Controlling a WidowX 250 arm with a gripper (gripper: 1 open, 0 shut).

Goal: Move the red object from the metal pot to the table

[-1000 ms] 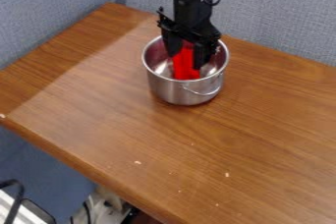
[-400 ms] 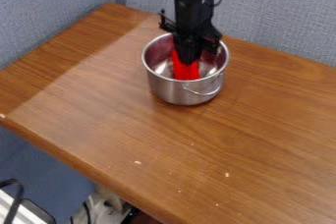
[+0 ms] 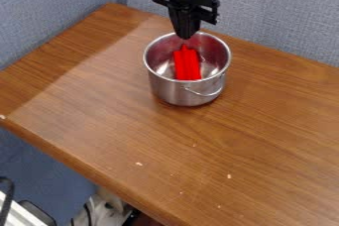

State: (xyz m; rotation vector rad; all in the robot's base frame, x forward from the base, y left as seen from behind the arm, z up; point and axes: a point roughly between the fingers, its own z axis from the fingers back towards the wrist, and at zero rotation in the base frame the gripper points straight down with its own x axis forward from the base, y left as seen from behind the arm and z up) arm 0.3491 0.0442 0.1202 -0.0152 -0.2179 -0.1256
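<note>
Black claw [image 3: 187, 32] pressed together, empty above shiny steel pot [image 3: 166, 83]; small red block [image 3: 187, 63] inside; regrasp needed before wooden desk [image 3: 93, 81]

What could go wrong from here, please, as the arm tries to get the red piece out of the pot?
1. The gripper is shut above the red object, which looks mostly inside the metal pot. Any hold is at its top end at best, so it may slip or be left behind.
2. A loosely held piece could swing against the pot's rim and drop back inside.
3. A late release could send it rolling across the glossy table.
</note>
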